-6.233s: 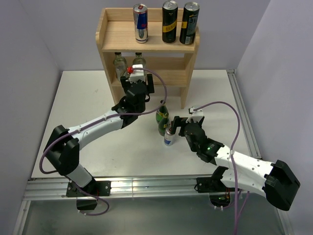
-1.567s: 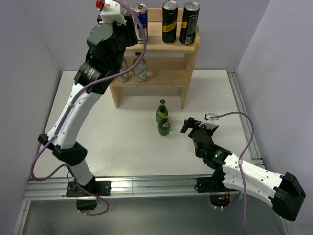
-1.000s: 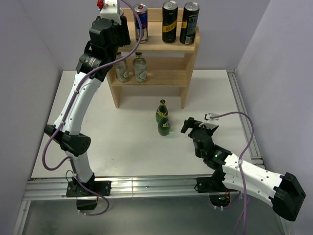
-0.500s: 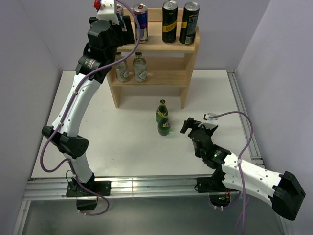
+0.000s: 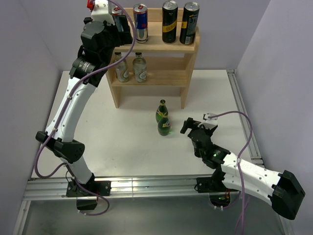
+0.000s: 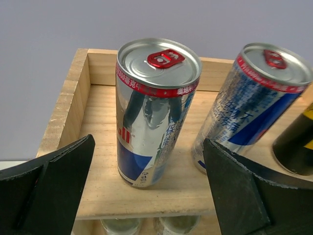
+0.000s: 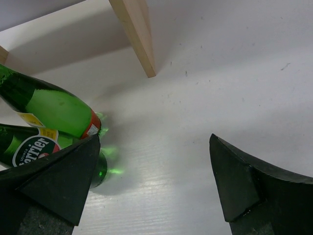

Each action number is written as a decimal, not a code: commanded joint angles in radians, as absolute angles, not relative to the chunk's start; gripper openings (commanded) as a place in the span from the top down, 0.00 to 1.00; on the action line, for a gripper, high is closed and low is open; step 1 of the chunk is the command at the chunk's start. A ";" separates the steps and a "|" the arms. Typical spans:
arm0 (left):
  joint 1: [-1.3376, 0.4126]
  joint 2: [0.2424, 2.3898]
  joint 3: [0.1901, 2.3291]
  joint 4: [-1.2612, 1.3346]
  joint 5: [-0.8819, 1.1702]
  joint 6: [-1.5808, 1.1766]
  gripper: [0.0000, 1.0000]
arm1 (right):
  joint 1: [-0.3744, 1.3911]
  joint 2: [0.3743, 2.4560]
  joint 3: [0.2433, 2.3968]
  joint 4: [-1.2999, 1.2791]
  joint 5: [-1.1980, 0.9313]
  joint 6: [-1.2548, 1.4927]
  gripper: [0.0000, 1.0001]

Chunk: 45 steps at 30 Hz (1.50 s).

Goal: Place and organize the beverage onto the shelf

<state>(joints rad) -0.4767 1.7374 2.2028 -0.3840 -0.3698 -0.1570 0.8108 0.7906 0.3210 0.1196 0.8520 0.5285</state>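
The left claw (image 6: 149,143) gapes wide around the silver can (image 6: 156,112), which stands upright on the shelf's (image 6: 73,112) upper board beside its left rim. Withdraw straight back and level, brushing neither it nor the neighbouring can (image 6: 254,107).

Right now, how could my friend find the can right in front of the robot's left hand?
Find the wooden shelf at the back of the table and look along its top board, where four cans stand in a row. Pick the silver-and-blue can at the far left end, beside the raised side wall. Its lookalike neighbour stands on its right, but the open left gripper faces this one.
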 commanded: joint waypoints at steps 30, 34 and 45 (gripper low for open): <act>-0.653 0.882 0.899 -0.135 -0.347 -0.454 0.05 | 1.011 0.986 0.399 0.380 0.449 0.397 0.00; -0.669 0.879 0.853 -0.121 -0.376 -0.459 0.06 | 1.012 1.107 0.408 0.477 0.471 0.405 0.00; -0.689 0.853 0.769 -0.048 -0.388 -0.460 0.07 | 1.012 1.417 0.451 0.693 0.621 0.399 0.00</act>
<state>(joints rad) -0.6838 0.8722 0.7776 -0.1154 -0.3668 -0.4515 1.0065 1.3712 0.4076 0.5625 0.5358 0.3996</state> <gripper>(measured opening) 0.935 0.998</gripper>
